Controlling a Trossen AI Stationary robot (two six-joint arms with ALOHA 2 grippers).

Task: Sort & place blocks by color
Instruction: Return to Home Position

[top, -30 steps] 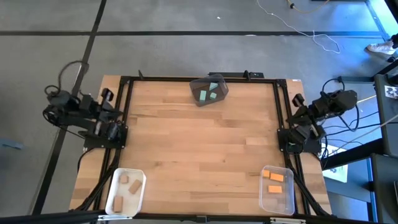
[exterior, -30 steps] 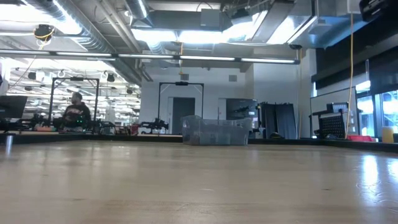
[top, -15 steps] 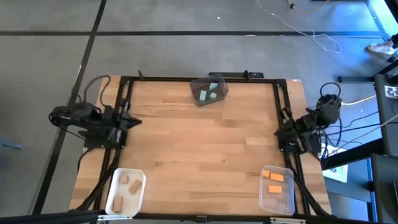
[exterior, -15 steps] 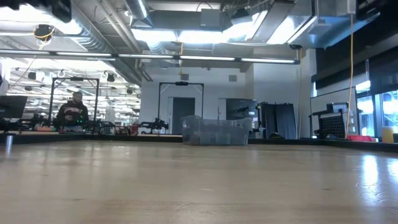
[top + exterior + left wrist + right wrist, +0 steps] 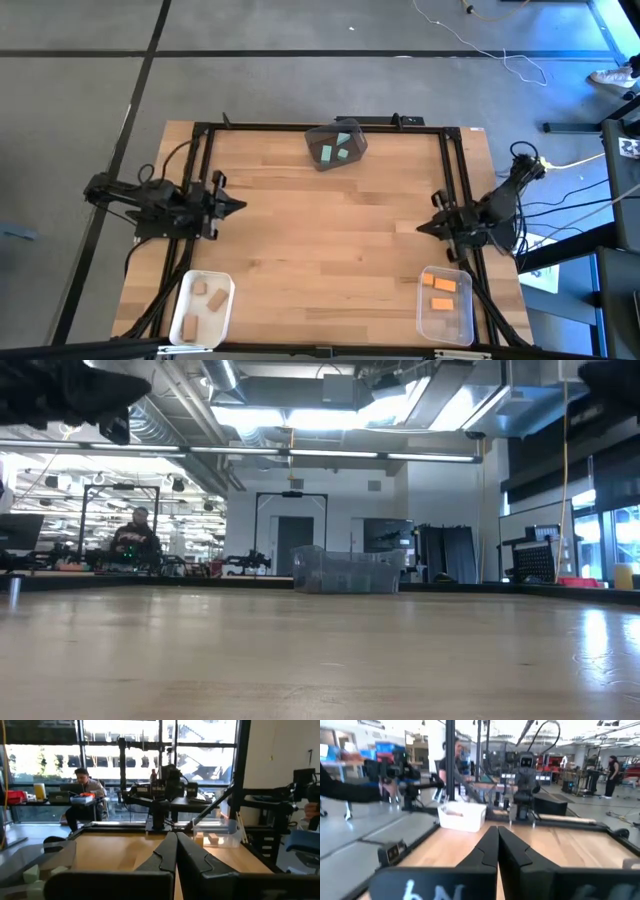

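Dark left gripper, fingers pressed flat together with nothing between them; points inward over the left side of the wooden table, arm stretched back across the black frame. Right gripper likewise clamped on nothing; points inward from the right side, arm trailing back past the right rail. Three teal-green blocks inside the dark grey bin, at the middle of the table's top edge in the high view. Three orange blocks inside the transparent bin, bottom right corner. Three tan wooden blocks inside the white bin, bottom left corner. Person in the room beyond, low view.
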